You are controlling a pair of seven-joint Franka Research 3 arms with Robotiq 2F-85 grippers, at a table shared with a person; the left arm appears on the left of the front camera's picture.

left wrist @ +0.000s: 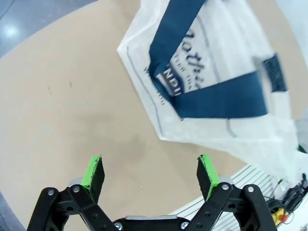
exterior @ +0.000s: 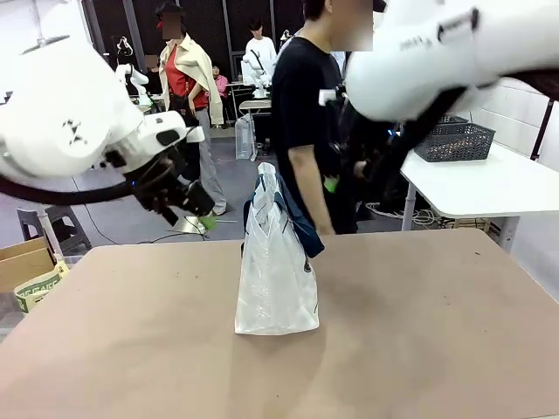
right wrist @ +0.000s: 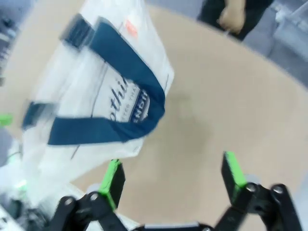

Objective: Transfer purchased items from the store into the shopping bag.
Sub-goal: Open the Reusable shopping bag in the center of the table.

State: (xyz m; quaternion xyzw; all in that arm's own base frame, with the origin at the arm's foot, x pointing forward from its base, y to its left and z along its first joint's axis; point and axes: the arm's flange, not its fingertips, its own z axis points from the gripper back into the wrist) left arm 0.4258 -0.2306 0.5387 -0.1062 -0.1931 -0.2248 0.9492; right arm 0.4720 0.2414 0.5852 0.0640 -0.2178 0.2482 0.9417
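The shopping bag (exterior: 275, 271), a translucent whitish tote with navy strap handles, stands upright in the middle of the brown table (exterior: 419, 332). My left gripper (exterior: 197, 212) hovers to the bag's upper left. In its wrist view it is open (left wrist: 150, 175) and nothing sits between the pads, with the bag (left wrist: 216, 82) ahead. My right gripper (exterior: 342, 181) hangs at the bag's upper right. It too is open (right wrist: 173, 178), above the table beside the bag (right wrist: 106, 96). The purchased items cannot be made out through the bag wall.
A person in a black shirt (exterior: 306, 105) stands right behind the bag at the table's far edge, one hand (right wrist: 231, 17) hanging down. A dark grey lattice basket (exterior: 454, 140) rests on a white side table (exterior: 489, 183) at the right. A cardboard box (exterior: 22, 262) sits at the left.
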